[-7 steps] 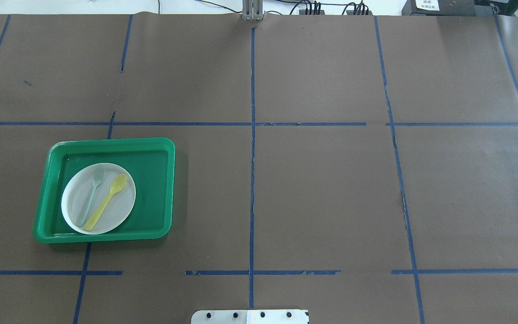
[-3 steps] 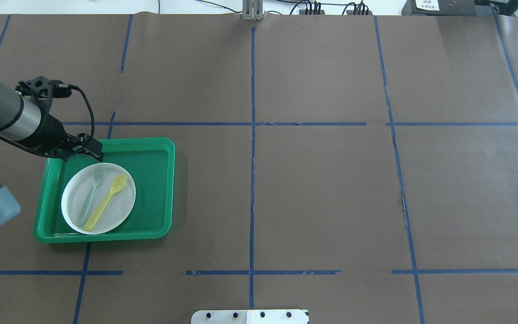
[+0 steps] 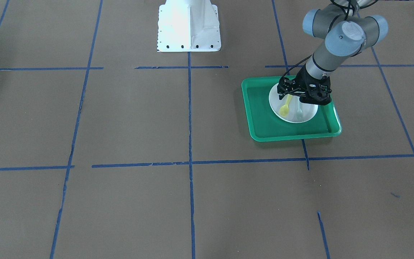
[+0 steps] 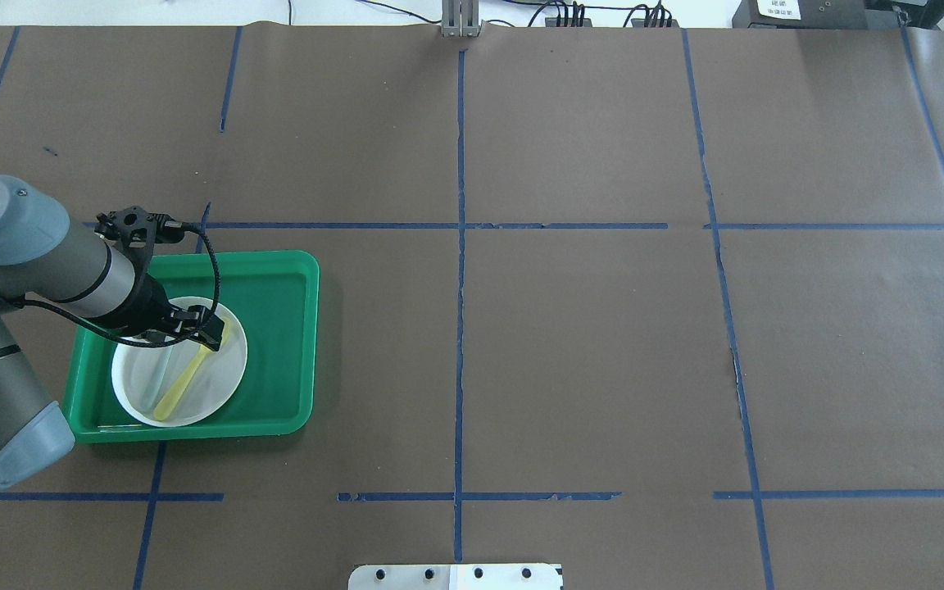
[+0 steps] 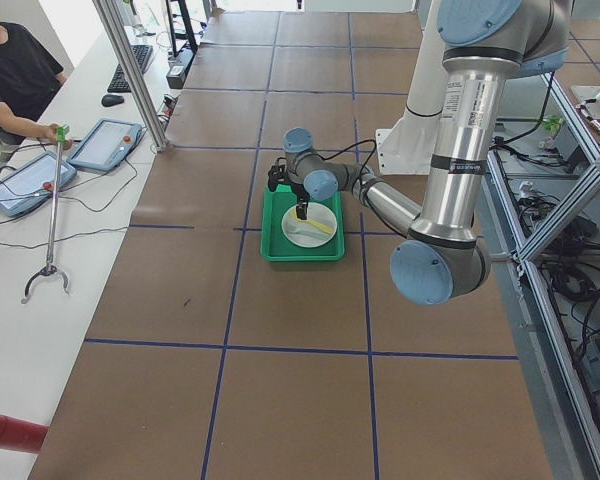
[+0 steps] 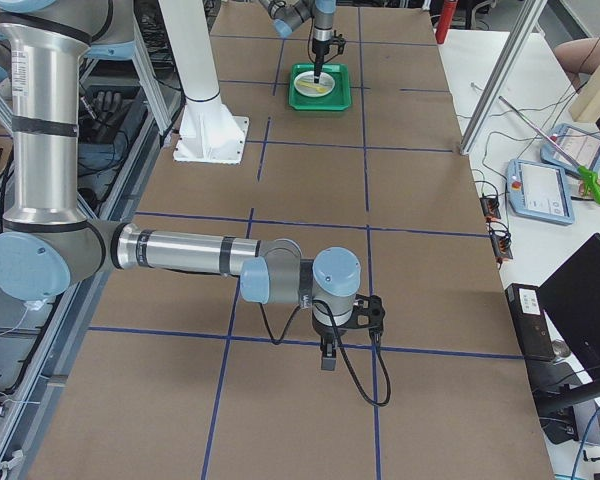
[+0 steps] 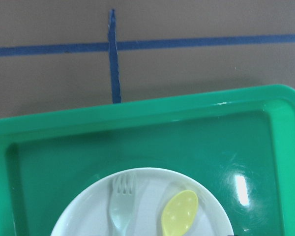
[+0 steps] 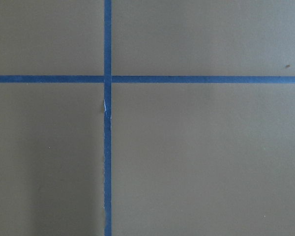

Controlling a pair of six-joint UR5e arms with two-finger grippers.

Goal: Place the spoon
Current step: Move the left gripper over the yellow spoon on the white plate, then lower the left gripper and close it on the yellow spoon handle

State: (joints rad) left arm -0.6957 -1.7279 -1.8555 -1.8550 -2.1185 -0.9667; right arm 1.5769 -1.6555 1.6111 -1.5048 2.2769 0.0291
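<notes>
left arm is bent at the elbow, wrist angled down, left end effector (image 4: 210, 336) hanging low, open. right arm lies stretched out low, right end effector (image 6: 327, 362) pointing straight down, opening unclear.

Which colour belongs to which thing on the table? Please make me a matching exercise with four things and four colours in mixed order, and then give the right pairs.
Things:
1. spoon
2. fork
3. plate
4. tray

Colours:
a. green
b. yellow
c. white
d. pale grey-green

Right pairs: 1-b, 2-d, 3-c, 4-a.
</notes>
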